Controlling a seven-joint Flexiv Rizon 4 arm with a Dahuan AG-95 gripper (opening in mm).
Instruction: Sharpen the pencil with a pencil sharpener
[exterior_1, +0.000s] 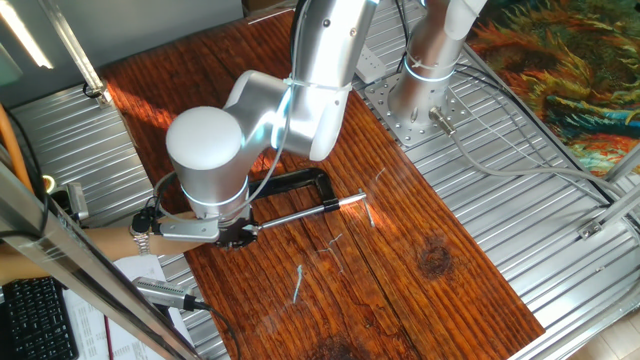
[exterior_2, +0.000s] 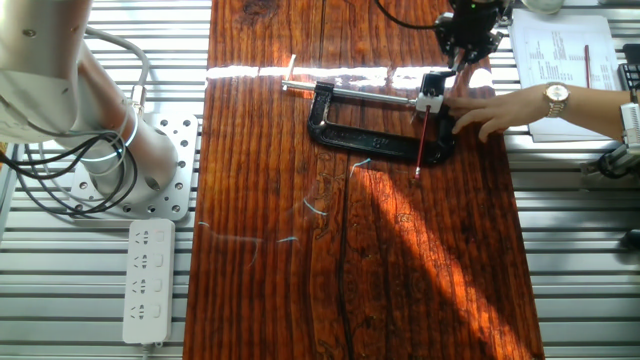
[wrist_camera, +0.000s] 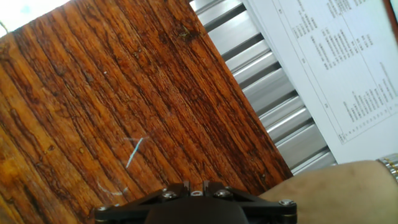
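The thin red pencil (exterior_2: 423, 140) lies across the black C-clamp (exterior_2: 350, 135), its upper end by the tiny black pencil sharpener (exterior_2: 434, 88) with a whitish spot at the clamp's jaw. My gripper (exterior_2: 452, 62) hangs just beyond the sharpener, apart from the pencil, fingers close together holding the sharpener's crank handle. In one fixed view the gripper (exterior_1: 237, 233) is at the end of the silver screw rod (exterior_1: 300, 213); pencil and sharpener are hidden there. In the hand view the gripper (wrist_camera: 196, 188) shows a narrow gap with a small whitish ring in it.
A person's hand (exterior_2: 490, 112) rests on the clamp beside the sharpener, wrist with a watch; the forearm fills the hand view's lower right (wrist_camera: 336, 193). Printed paper (exterior_2: 565, 60) lies on the metal table to the right. A power strip (exterior_2: 145, 280) lies left of the wooden board.
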